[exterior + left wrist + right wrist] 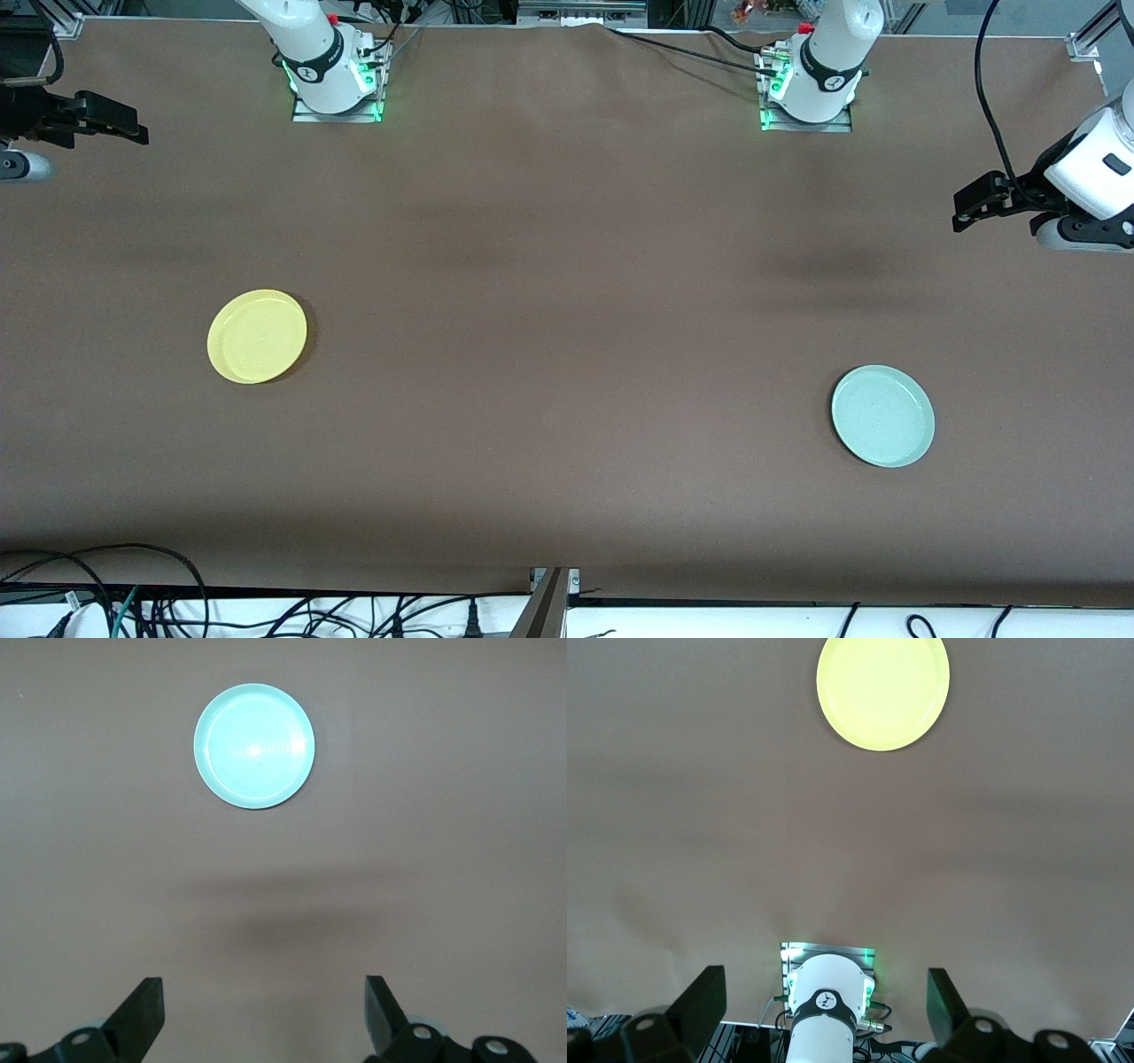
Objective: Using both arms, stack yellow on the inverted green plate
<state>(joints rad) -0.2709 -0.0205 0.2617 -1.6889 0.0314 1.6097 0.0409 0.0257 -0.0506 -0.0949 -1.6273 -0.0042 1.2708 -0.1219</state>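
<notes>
The yellow plate (257, 336) lies flat on the brown table toward the right arm's end; it also shows in the right wrist view (883, 689). The pale green plate (882, 416) lies flat toward the left arm's end, nearer the front camera than the yellow plate; it also shows in the left wrist view (254, 745). I cannot tell whether it is inverted. My left gripper (964, 211) (264, 988) hangs open and empty, high over its end of the table. My right gripper (135, 129) (827, 979) hangs open and empty, high over the table's edge at its end. Both are well apart from the plates.
The brown table (567, 266) spans the view. The right arm's base (332, 71) and the left arm's base (811, 84) stand along its edge farthest from the front camera. Cables (133, 594) lie off the table's nearest edge.
</notes>
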